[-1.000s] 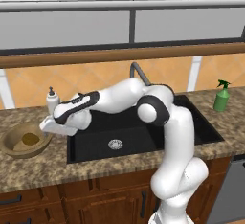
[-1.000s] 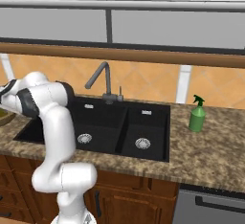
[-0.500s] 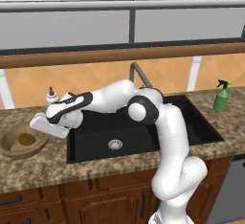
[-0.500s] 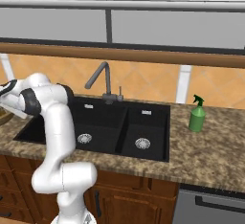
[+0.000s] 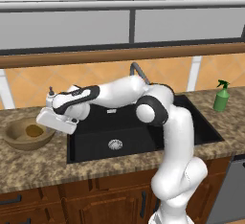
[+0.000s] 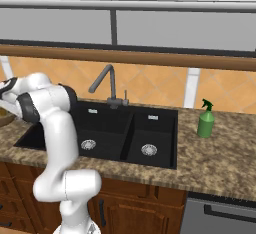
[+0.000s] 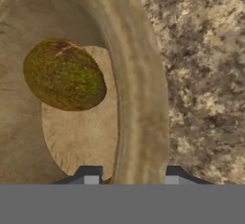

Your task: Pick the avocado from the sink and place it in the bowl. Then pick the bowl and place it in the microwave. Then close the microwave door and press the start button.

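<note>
The tan bowl [image 5: 13, 140] is held just above the counter left of the black sink [image 5: 143, 134], with the brownish-olive avocado [image 5: 34, 131] lying inside it. My gripper [image 5: 47, 126] reaches down at the bowl's right rim. In the hand view the avocado [image 7: 64, 74] rests on the bowl's floor, and my gripper [image 7: 131, 179] straddles the thick rim [image 7: 141, 98], one fingertip [image 7: 88, 177] inside and the other outside. The jaws stand partly closed around the rim and hold it. The microwave and its door are out of view.
A green spray bottle [image 5: 221, 96] stands on the counter right of the sink [image 6: 125, 133]. The grey faucet [image 6: 107, 80] rises behind the basins. A small soap dispenser [image 5: 50, 94] stands by the wall behind my hand. Speckled granite counter [image 7: 206, 74] surrounds the bowl.
My hand has stayed at the bowl's right rim. The jaws have narrowed from wide open.
</note>
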You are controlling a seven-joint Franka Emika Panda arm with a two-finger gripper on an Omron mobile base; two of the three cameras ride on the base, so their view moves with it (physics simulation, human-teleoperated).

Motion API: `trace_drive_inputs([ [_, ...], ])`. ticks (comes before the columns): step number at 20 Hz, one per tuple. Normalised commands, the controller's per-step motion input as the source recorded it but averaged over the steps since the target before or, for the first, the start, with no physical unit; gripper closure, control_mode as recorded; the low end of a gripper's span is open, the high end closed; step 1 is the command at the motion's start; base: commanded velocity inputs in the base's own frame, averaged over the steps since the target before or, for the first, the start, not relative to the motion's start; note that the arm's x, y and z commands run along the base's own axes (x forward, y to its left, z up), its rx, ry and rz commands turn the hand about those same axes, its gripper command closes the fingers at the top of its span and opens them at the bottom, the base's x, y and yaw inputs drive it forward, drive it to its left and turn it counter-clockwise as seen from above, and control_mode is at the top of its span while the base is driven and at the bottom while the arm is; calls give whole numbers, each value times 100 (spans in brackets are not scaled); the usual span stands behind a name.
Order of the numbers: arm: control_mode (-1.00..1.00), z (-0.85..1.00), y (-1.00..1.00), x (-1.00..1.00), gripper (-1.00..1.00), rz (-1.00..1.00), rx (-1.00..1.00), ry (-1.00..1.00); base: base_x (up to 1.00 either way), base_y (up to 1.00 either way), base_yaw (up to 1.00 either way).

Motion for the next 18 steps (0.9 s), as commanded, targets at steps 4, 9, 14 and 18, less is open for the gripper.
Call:
trace_drive_inputs([
  [4,-100,66,-76,-60,100,1,-6,0,0,0,0],
  [9,-100,90,-62,-55,100,0,-14,2,0,0,0],
  [14,-100,97,-87,-60,100,2,-10,0,0,0,0],
  [18,-100,84,-94,-61,100,0,-4,0,0,0,0],
])
